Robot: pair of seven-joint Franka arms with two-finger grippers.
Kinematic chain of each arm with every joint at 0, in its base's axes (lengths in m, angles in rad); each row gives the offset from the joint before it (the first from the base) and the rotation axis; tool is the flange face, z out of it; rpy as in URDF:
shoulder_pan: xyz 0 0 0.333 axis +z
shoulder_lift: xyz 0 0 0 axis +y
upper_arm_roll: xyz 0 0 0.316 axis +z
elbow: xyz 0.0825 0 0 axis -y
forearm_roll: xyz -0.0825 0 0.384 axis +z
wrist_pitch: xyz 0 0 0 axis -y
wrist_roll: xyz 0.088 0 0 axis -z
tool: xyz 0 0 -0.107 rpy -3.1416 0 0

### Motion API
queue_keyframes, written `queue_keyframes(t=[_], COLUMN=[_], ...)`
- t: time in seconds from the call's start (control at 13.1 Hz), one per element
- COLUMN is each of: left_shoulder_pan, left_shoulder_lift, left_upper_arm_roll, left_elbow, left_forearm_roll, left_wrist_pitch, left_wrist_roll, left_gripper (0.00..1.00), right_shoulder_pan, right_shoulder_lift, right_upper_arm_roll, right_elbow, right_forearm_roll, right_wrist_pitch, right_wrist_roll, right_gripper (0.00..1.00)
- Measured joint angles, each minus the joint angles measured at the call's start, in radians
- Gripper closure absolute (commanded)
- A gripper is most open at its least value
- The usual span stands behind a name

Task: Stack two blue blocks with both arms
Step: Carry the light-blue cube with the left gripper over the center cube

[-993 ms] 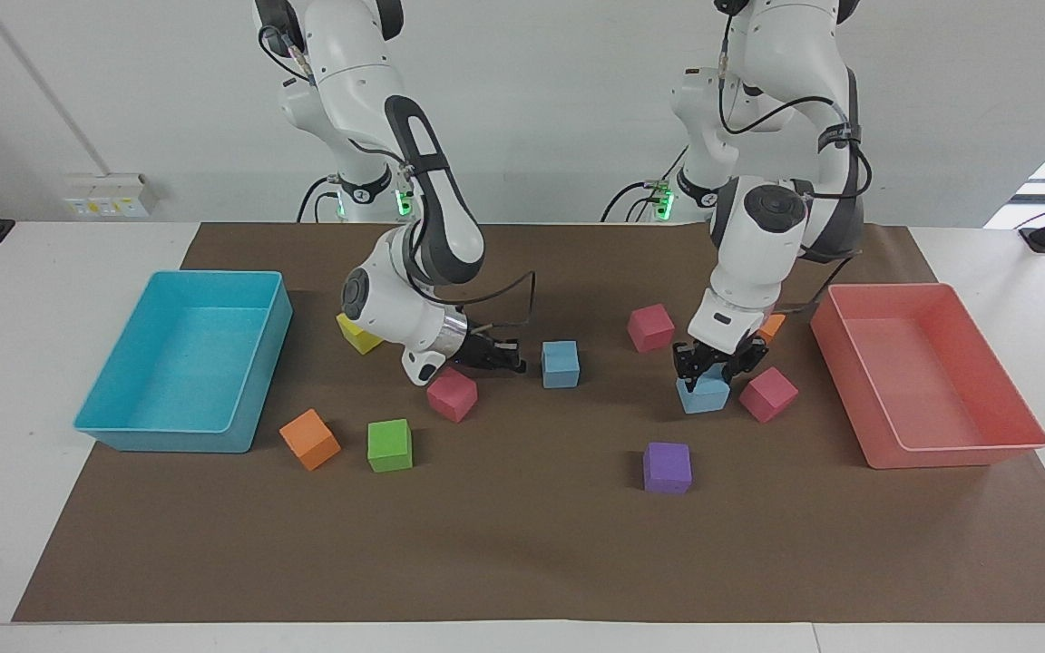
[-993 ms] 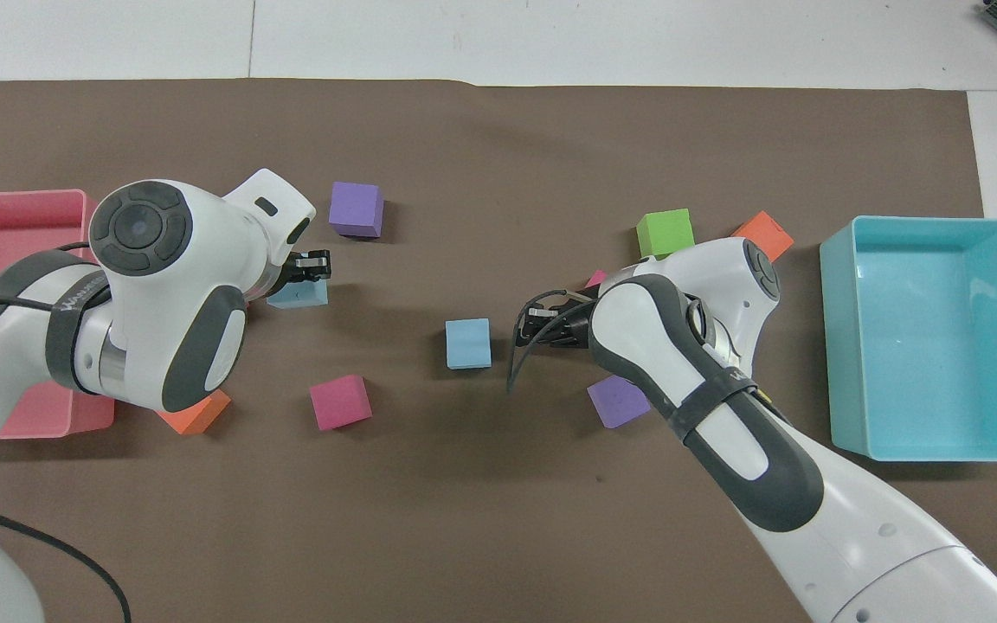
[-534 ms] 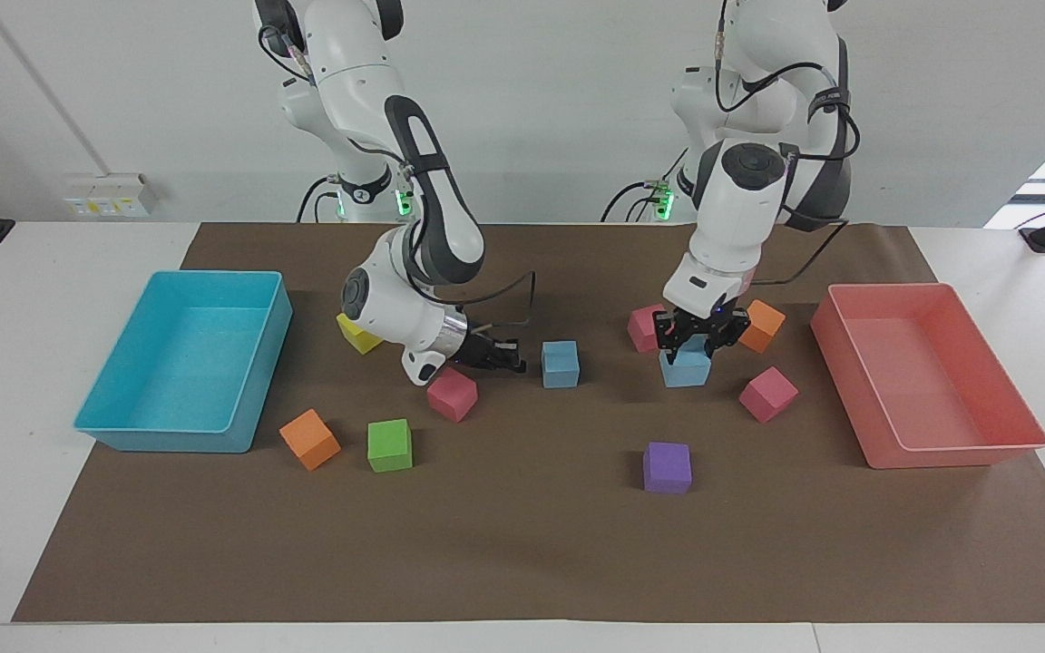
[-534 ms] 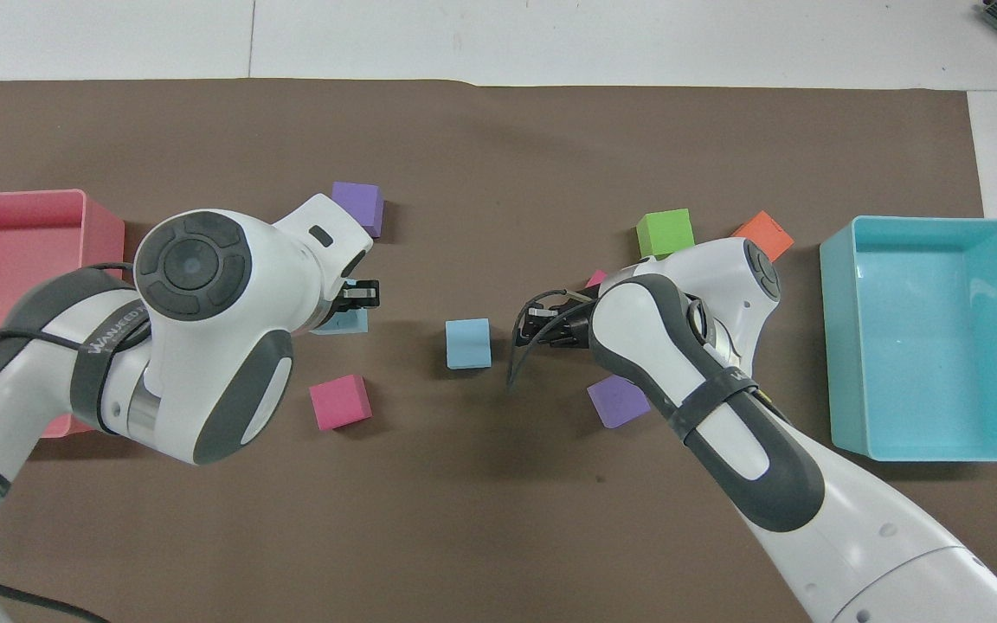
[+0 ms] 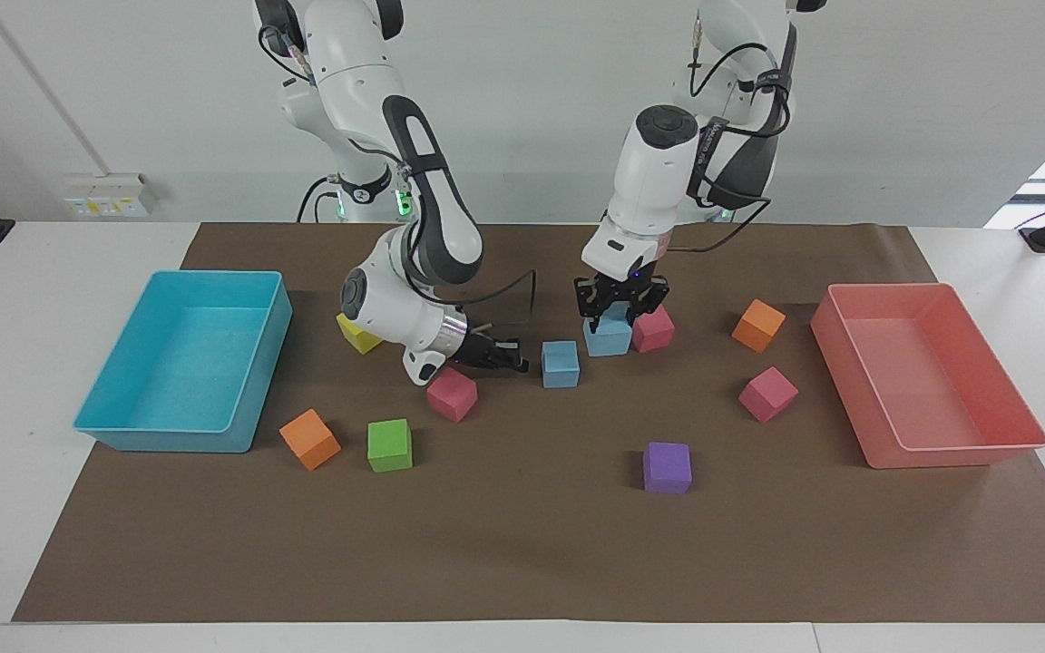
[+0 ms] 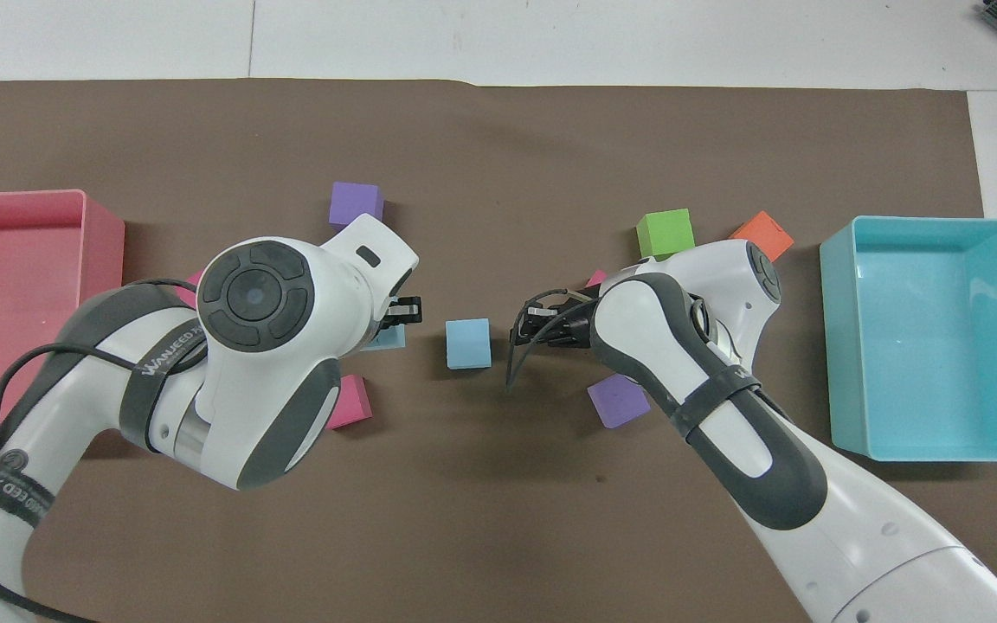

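A bench (image 5: 51, 272) carries a brown mat (image 5: 522, 544). A turquoise tray (image 5: 182, 435) sits at the right arm's end, a pink tray (image 5: 940, 449) at the left arm's end. The left claw (image 5: 613, 313) pinches one blue block (image 5: 607, 336), raised over the mat beside a pink cube (image 5: 654, 328). The other blue block (image 5: 560, 364) rests on the mat mid-bench. The right claw (image 5: 506, 358), pressed together and empty, hangs low just beside that resting block, over another pink cube (image 5: 451, 394). Orange (image 5: 308, 439), green (image 5: 389, 444), purple (image 5: 667, 467) and yellow (image 5: 356, 334) cubes lie scattered around.
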Motion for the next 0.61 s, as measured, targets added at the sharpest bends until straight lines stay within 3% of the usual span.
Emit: queue_keyframes(t=[0.61], left_shoulder_pan=[-0.053], left_shoulder_lift=[0.106], left_upper_arm_roll=[-0.001], left_elbow=[0.051], left_forearm_roll=[-0.002], left_wrist_pitch=[0.059], left_wrist_roll=[-0.062], left_gripper=[1.00], right_shoulder_pan=[0.000], right_shoulder_lift=[0.000], right_upper_arm_roll=[0.000], right_elbow=[0.000], right_forearm_roll=[0.000], right_wrist_pitch=[0.000], right_wrist_roll=[0.000], right_gripper=[1.00])
